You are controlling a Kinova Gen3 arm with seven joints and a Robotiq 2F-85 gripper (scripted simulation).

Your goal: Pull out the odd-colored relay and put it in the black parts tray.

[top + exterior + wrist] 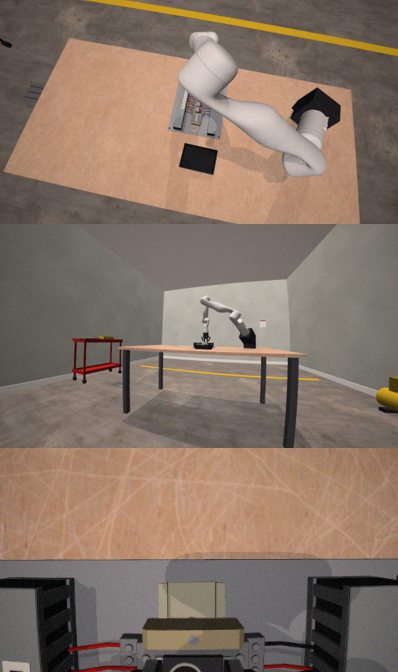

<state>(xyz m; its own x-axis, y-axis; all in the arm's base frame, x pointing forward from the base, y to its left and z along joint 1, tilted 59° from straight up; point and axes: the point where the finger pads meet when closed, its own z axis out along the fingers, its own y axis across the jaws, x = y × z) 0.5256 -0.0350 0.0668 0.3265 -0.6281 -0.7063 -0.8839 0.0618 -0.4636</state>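
Relay (193, 634): black block, low centre in wrist view, seated on panel (176, 116) between grey terminal blocks with red and black wires running off both sides. Button colour not readable from any view. Tan block (191, 600) just beyond it, nearer panel edge. Two black slotted housings (54, 613) at left and right of wrist view.

Pincer (205, 340): pointed straight down onto panel in exterior view, fingers themselves hidden in every view. Closed partway and stalled on something; by position, gripped a relay on the panel. Which one exactly: could not tell, top view blocked by arm (255, 119).

Panel: grey, lay on surface (93, 124) near centre, upper part covered by arm's elbow in top view. Looked flat; slight tilt could not be ruled out from these angles.

Tray (198, 158): black, on surface just beside panel's near edge, apart from it, nothing visible inside.

Base (329, 104): black block at right end of surface, arm looped from it up and over to panel.

Elsewhere: red cart (97, 340) by left wall with a yellow item on top, yellow floor line (280, 29) behind surface, yellow object (388, 398) at right edge of exterior view.
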